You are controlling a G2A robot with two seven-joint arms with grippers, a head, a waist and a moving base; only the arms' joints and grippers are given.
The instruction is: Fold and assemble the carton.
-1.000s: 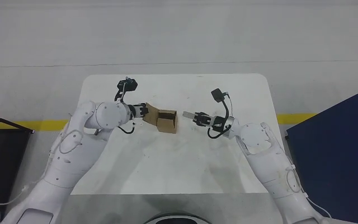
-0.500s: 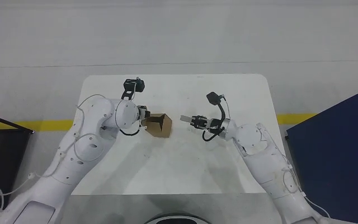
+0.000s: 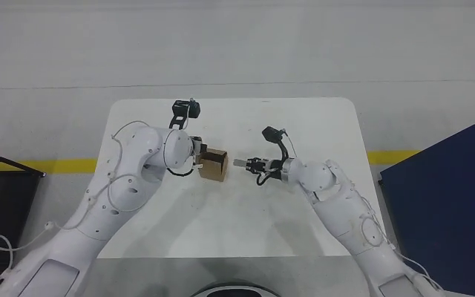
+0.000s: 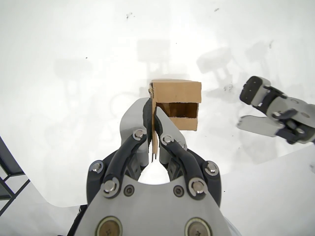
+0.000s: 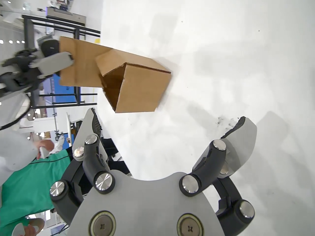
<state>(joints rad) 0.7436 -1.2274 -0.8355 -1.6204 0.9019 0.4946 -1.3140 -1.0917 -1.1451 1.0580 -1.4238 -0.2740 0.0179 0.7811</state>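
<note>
Seemingly tilted, the carton (image 4: 176, 92) is pinched at its edge by the left claw (image 4: 153, 114); right claw (image 5: 167, 118) gapes empty nearby.

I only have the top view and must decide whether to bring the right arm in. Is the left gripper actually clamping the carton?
Observer: Yes. The left wrist view shows the left gripper shut on a flap of the carton.
Operator: And the other one?
Observer: The right gripper is open and apart from the carton.
Operator: Any end unsealed?
Observer: The end facing the right wrist camera is open; its inside shows.
</note>
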